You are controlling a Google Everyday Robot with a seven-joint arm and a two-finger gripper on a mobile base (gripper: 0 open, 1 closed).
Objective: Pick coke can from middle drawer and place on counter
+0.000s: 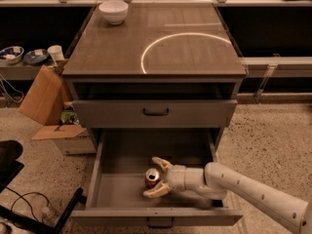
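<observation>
The coke can (152, 178) stands upright on the floor of the open middle drawer (117, 194), silver top facing up. My gripper (157, 177) reaches in from the right on a white arm. Its two tan fingers are spread open, one behind the can and one in front, with the can between them. The counter (195, 48) is the glossy grey-brown cabinet top above, with a bright white arc across it.
A white bowl (113, 11) sits at the counter's back left corner. A shut drawer front with a dark handle (156, 112) is above the open drawer. A cardboard box (46, 101) and a black chair base (29, 208) stand on the floor to the left.
</observation>
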